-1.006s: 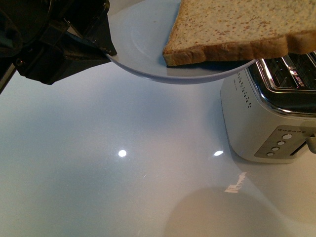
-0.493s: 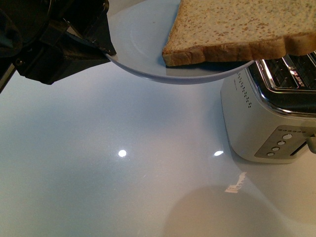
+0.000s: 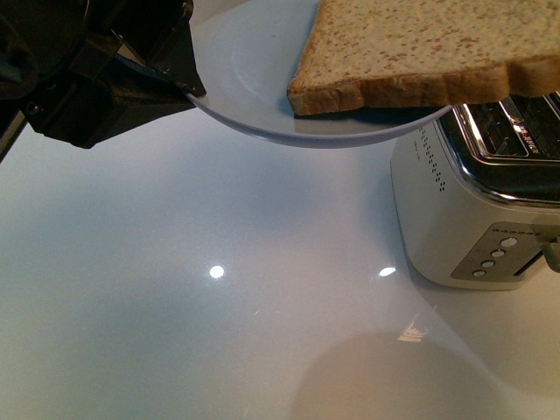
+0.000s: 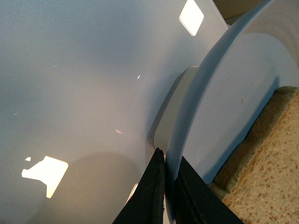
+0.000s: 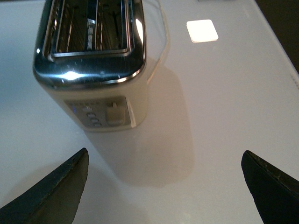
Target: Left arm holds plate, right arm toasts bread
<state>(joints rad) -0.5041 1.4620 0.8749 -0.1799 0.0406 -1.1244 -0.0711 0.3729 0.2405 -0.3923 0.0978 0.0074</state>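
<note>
The pale blue-white plate (image 3: 254, 70) is held in the air above the table, at the top of the front view. The slice of speckled brown bread (image 3: 411, 48) lies on it and sticks out past the rim toward the toaster. My left gripper (image 3: 188, 87) is shut on the plate's left rim. In the left wrist view its black fingers (image 4: 152, 191) pinch the plate's edge (image 4: 196, 107), with the bread (image 4: 266, 158) beside them. My right gripper (image 5: 163, 186) is open and empty, hovering over the table near the toaster (image 5: 93, 60); it does not show in the front view.
A cream and chrome two-slot toaster (image 3: 477, 201) stands at the right on the glossy white table (image 3: 219, 332), its slots open upward and its buttons and lever on the near end. A white cord (image 5: 163, 42) runs behind it.
The plate with the bread and my left gripper hold nearly still. A bright reflection on the table near the toaster has shrunk.
</note>
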